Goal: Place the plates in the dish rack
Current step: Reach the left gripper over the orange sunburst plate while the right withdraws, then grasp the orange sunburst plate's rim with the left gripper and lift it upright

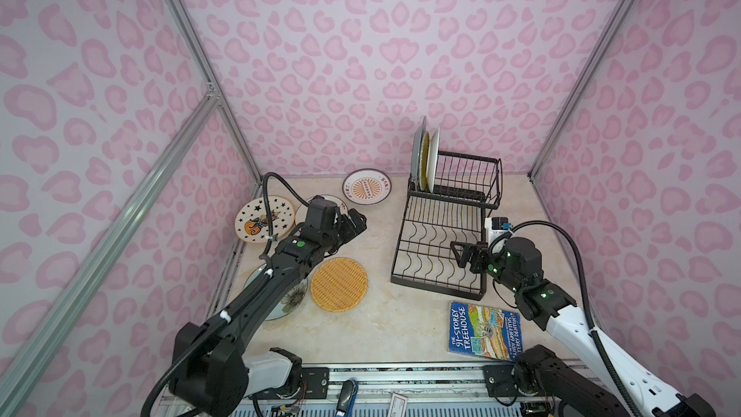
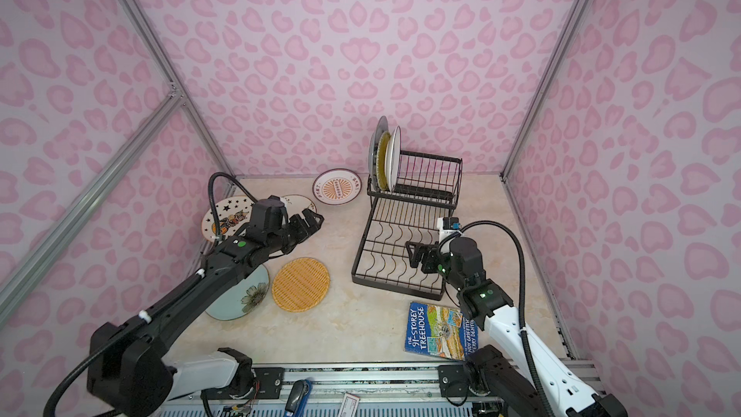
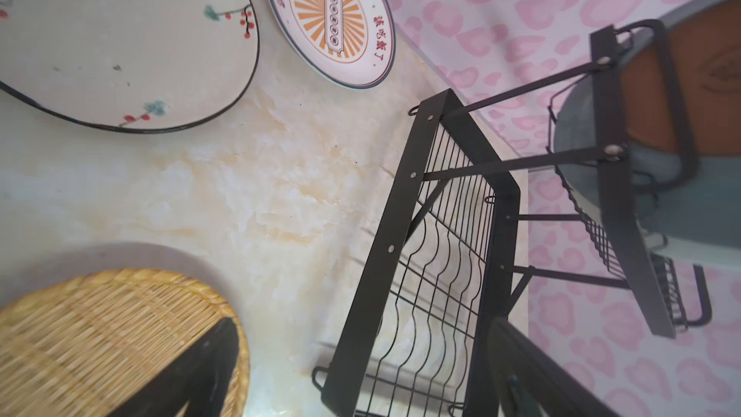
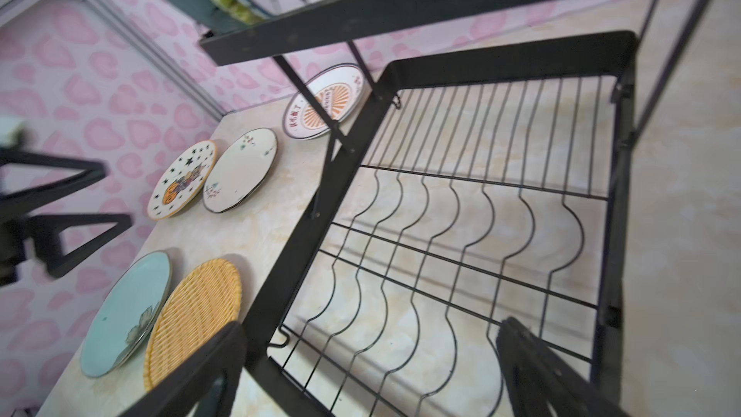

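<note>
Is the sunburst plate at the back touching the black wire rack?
Apart. In a top view a strip of bare tabletop separates the sunburst plate from the dish rack; the left wrist view shows the same gap.

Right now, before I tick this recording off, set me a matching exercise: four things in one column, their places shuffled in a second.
1. sunburst plate
2. orange woven plate
3. yellow plate
4. blue book

A. on edge in the dish rack's raised basket
B. flat on the table, nearer the robot than the rack
C. flat, far end, left of the raised basket
D. flat, near end, left of the wide tray

Pairs: 1-C, 2-D, 3-A, 4-B
</note>
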